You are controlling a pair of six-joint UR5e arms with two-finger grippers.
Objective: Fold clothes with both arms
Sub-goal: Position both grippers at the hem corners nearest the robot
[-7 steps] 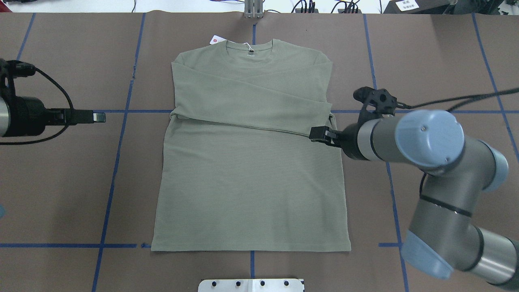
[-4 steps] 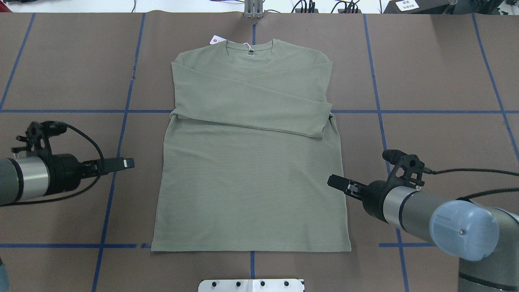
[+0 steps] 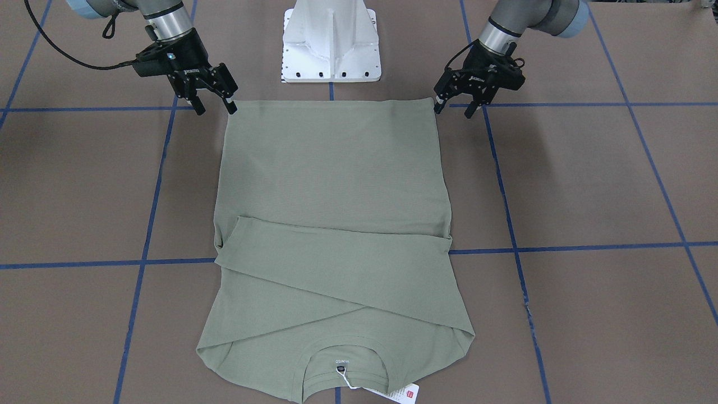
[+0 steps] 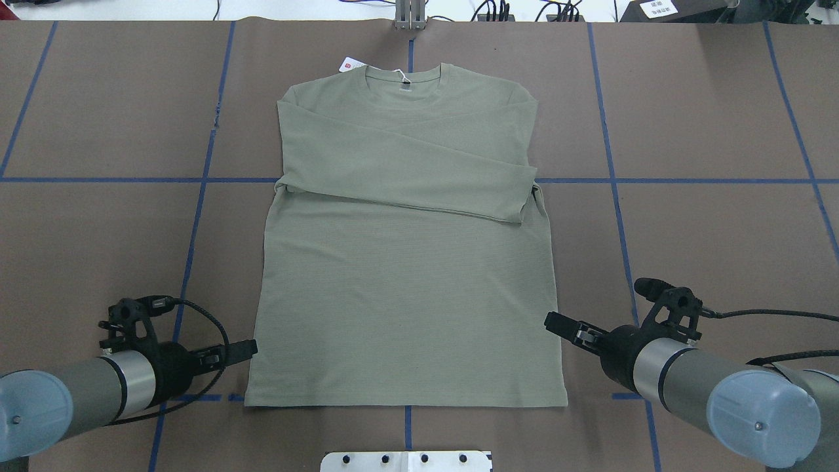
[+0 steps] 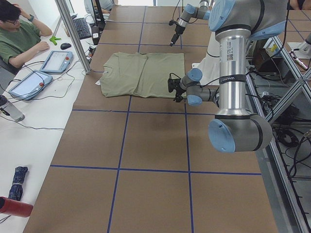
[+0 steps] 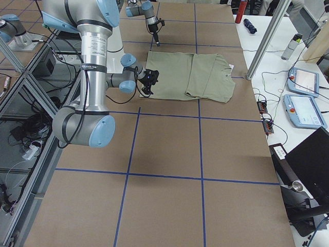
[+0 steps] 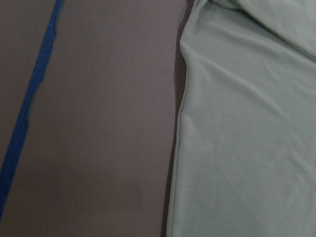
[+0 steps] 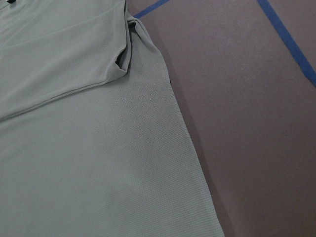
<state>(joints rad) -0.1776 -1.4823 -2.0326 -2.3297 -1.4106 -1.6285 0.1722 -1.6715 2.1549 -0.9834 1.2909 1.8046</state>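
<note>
The sage-green long-sleeved shirt lies flat on the brown table, neck at the far side, both sleeves folded across the chest. Its white hang tag sticks out by the collar. My left gripper is open just beside the hem's left corner, low over the table. My right gripper is open beside the right side edge near the hem. In the front-facing view the left gripper and the right gripper flank the hem corners with fingers spread and empty. The wrist views show only the shirt's edges.
The white pedestal base stands just behind the hem. Blue tape lines cross the brown table cover. A metal post stands at the far edge. An operator sits with tablets at the side table beyond the collar.
Both arms have swung back toward the robot's side, from mid-shirt level down to the hem corners. The right gripper has left the folded sleeve's cuff. The shirt has not moved.
</note>
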